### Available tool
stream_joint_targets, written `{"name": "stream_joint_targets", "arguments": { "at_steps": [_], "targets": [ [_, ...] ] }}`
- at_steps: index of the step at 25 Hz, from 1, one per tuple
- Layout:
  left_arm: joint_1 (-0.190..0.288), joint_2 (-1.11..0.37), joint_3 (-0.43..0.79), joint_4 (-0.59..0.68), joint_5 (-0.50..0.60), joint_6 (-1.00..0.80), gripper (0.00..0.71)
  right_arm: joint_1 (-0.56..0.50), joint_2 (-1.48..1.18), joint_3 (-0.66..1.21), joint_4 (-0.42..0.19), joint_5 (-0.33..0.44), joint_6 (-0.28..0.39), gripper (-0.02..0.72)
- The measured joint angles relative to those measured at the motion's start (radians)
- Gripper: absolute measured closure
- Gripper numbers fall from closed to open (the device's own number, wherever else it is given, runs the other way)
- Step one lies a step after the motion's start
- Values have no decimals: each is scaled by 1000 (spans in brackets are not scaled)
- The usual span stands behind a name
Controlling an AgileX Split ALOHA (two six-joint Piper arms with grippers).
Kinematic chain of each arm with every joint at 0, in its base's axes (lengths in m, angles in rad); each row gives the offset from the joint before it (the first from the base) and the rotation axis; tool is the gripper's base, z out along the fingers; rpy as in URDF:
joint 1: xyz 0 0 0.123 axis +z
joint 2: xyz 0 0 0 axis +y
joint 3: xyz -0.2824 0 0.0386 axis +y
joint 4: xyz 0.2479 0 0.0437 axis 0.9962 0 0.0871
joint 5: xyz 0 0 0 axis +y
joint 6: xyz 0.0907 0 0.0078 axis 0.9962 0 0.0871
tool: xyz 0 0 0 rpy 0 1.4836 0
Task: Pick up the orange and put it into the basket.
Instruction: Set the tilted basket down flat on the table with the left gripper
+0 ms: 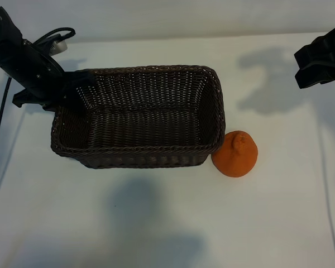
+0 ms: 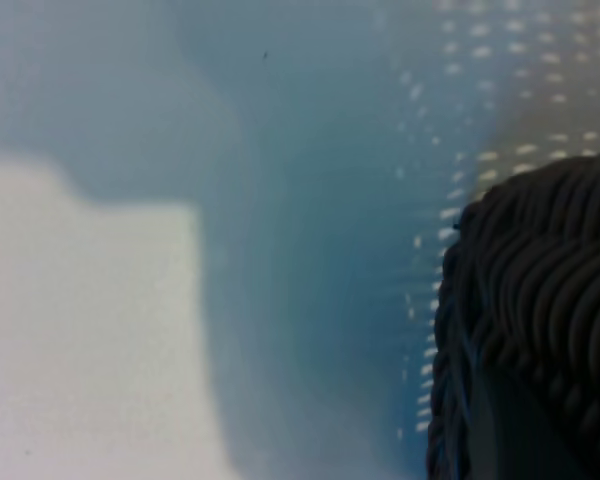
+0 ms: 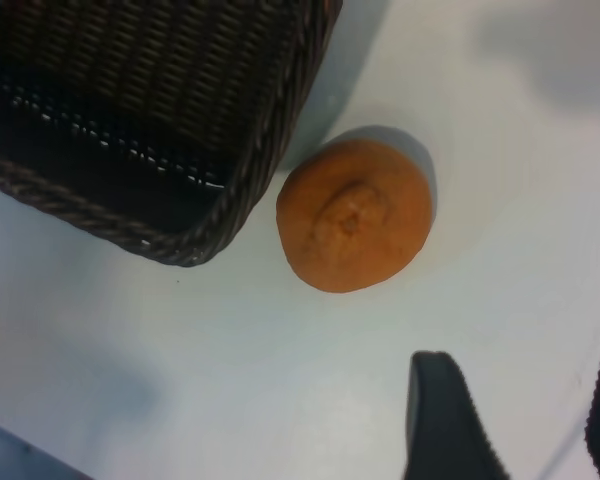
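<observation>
Orange (image 1: 235, 154) fruit sits on the white worktop (image 1: 156, 223), touching the basket (image 1: 137, 154) at its right end. Right end effector (image 3: 510, 425) hovers apart, half open, empty; left end effector (image 1: 72, 92) pinches the basket's far-left rim. Grasping risks nudging the orange away.

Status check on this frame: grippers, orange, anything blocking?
Left gripper at basket's left end. Right gripper open, empty, above table. Orange on table against basket's right end. Path unobstructed.

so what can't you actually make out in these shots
- Left gripper: exterior view, fingertips lost against the basket end wall; the grip cannot be told.
- Right gripper: cut by the exterior frame edge.
- Left wrist view: blurred, mostly worktop shows.
- Orange: underside hidden.
</observation>
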Motion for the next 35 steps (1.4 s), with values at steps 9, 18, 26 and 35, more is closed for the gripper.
{"name": "stream_joint_targets", "arguments": {
  "at_steps": [9, 18, 26, 35],
  "targets": [
    [0, 0, 0, -4, -6, 14, 558, 0, 0, 0, 0, 0, 0, 338],
    [0, 0, 0, -3, -21, 14, 558, 0, 0, 0, 0, 0, 0, 338],
    [1, 45, -2, -9, -20, 15, 559, 0, 0, 0, 0, 0, 0, 338],
    [1, 46, -3, -11, -21, 19, 559, 0, 0, 0, 0, 0, 0, 338]
  ]
}}
